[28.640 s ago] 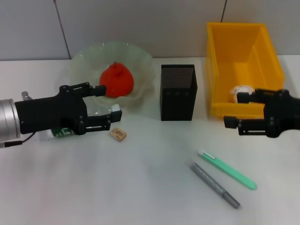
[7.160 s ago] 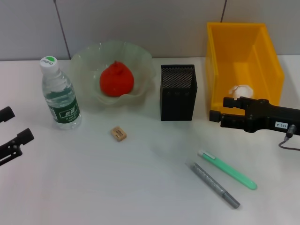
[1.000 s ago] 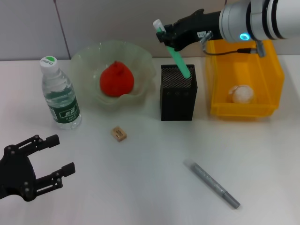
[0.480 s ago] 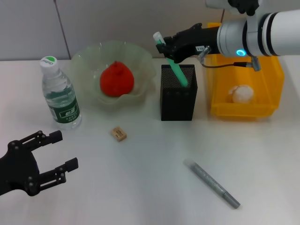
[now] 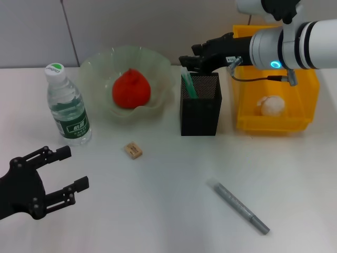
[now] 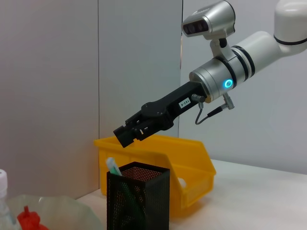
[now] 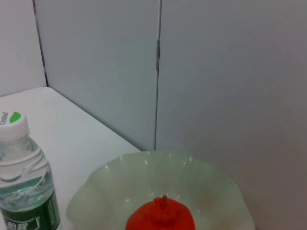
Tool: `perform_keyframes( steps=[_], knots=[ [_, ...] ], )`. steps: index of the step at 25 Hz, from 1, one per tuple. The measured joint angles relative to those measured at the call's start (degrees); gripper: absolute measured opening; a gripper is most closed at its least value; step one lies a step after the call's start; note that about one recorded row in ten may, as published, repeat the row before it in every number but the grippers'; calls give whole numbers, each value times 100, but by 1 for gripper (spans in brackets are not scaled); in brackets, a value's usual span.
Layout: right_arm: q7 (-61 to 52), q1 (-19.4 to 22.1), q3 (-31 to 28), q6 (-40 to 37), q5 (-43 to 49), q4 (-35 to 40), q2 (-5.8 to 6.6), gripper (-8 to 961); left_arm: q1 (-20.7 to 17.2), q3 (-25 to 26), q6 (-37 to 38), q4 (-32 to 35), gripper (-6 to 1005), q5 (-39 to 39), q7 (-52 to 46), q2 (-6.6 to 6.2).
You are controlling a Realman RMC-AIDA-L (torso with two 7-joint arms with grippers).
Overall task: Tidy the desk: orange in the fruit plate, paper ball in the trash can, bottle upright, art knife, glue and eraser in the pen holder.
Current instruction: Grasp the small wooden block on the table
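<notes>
The green art knife (image 5: 188, 85) stands tilted inside the black mesh pen holder (image 5: 200, 113), its top poking above the rim. Just above the holder, my right gripper (image 5: 190, 57) hangs open and holds nothing. The orange (image 5: 131, 89) lies in the pale-green fruit plate (image 5: 158, 62). Left of the plate, the bottle (image 5: 67, 105) stands upright. The tan eraser (image 5: 133, 151) and the grey glue stick (image 5: 238, 205) lie on the table. The paper ball (image 5: 272, 105) rests in the yellow trash can (image 5: 304, 74). My left gripper (image 5: 69, 168) is open and low at the near left.
The white tabletop (image 5: 158, 211) ends at a grey wall close behind the plate, holder and bin. The left wrist view shows my right gripper (image 6: 125, 135) over the pen holder (image 6: 139, 201). My right forearm (image 5: 284, 45) reaches across above the trash can.
The right gripper has let go of the art knife, which dropped down into the pen holder. The gripper itself shifted slightly right. The left gripper barely moved.
</notes>
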State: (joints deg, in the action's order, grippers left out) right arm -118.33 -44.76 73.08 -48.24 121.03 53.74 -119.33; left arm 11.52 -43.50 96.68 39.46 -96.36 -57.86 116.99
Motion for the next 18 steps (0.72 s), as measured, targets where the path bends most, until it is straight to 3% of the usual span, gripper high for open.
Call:
perform_keyframes(
  steps=[6,8,13,16,18],
  knots=[
    [-157,252,-117,-579,-49,524,18,478,1,92,-3,0,751,11,-45,13],
    [-156,368,-164,-716,-94,672,18,503,4,129,-3,0,751,12,-63,19],
    [523,1276,-276,-1632,-1178,1311,20,565,111,342,-106,1,751,10,-191,100],
    [1787,2062,-419,-2428,-2268,1238,21,602,309,361,-324,1,750,6,-292,129],
    [2039,2237,-459,-2578,-2406,1161,20,601,365,355,-383,1,750,-3,-346,125]
  ],
)
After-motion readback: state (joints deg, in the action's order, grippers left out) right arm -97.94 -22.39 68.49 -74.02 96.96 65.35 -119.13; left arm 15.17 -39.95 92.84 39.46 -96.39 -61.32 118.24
